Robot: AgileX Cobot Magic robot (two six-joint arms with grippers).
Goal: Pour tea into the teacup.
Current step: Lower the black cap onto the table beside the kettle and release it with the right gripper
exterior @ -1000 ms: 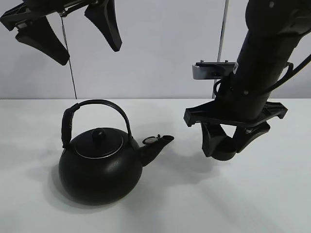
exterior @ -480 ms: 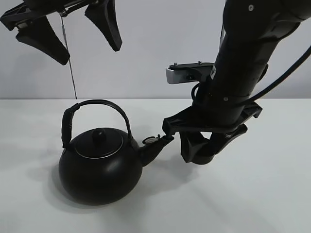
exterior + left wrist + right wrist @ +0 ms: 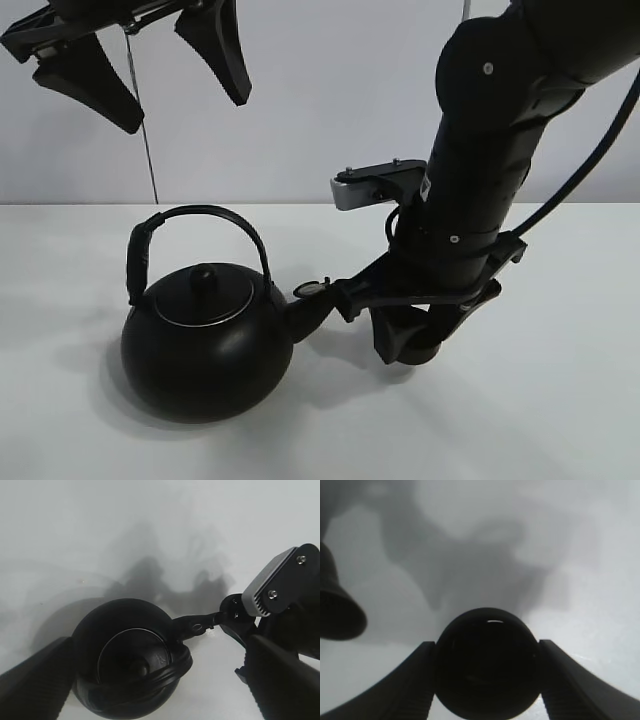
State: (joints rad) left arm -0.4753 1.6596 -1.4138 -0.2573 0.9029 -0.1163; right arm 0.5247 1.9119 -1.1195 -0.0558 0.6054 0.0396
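The black kettle with an arched handle stands on the white table, its spout pointing right. My right gripper is shut on the small black teacup and holds it low over the table, just right of the spout tip. In the right wrist view the teacup sits between the fingers, with the spout off to one side. My left gripper is open and empty, high above the kettle. No tea shows.
The white table runs to a pale back wall. The right arm's wrist camera block hangs above the spout. A thin vertical pole stands behind the kettle.
My right arm has moved left with the teacup, from well right of the spout to right beside its tip, and a little lower. The left gripper and the kettle have not moved.
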